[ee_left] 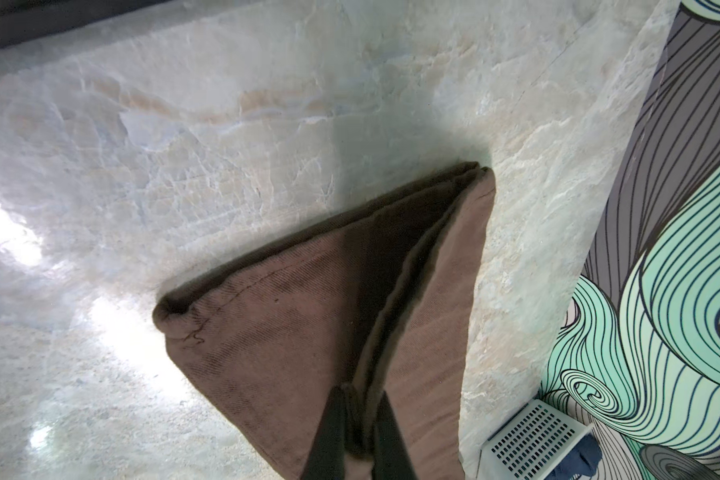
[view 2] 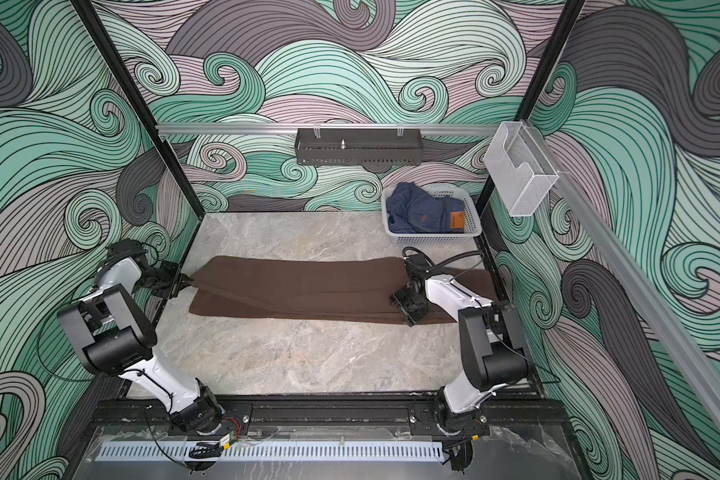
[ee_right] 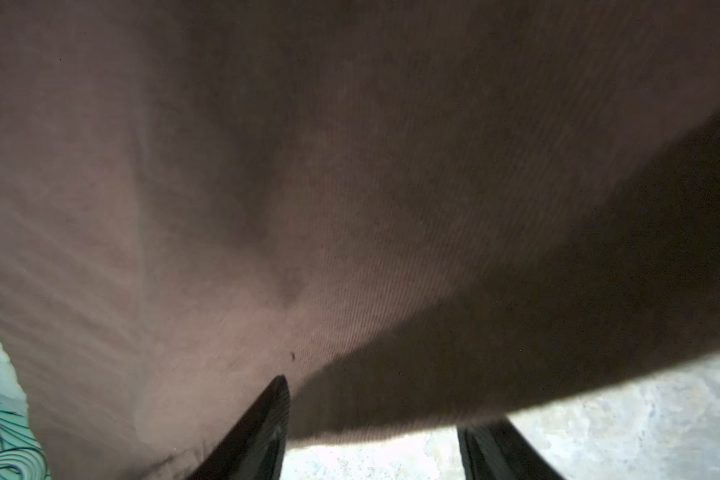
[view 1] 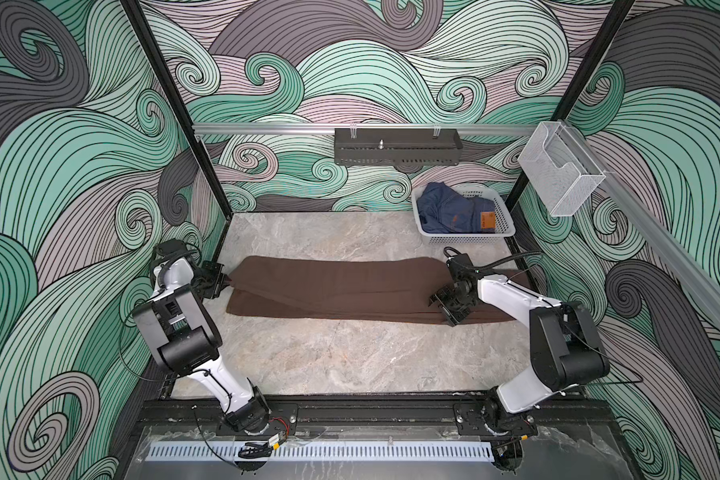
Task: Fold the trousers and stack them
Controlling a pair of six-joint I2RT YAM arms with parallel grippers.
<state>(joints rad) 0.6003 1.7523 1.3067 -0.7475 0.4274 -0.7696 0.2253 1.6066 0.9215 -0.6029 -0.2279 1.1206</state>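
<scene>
The trousers (view 1: pixel 341 291) lie flat across the middle of the worktop (view 1: pixel 350 365). Their long axis runs side to side, from one arm to the other, and the two legs are laid one over the other, slightly out of line. The coming move turns on that axis. Each arm is nearest its own end of the cloth, so a fold end to end would probably mean carrying one end along this line towards the other.

The left pincer (view 1: pixel 224 282) is at the far left end. In the left wrist view it is clamped tight (ee_left: pixel 360 390) on a bunched corner of the cloth, and the fabric fans away from it over the bare stone.

The right pincer (view 1: pixel 441 311) sits over the near long edge, some way in from the right end (the rest of the cloth runs on under that forearm towards the wall). In the right wrist view its jaws stand apart (ee_right: pixel 375 403), with the hem crossing at their tips and worktop showing between them. It grips nothing that I can see.

The white basket (view 1: pixel 462 239) holding blue jeans (view 1: pixel 449 208) stands behind the right end, well clear of the cloth.
</scene>
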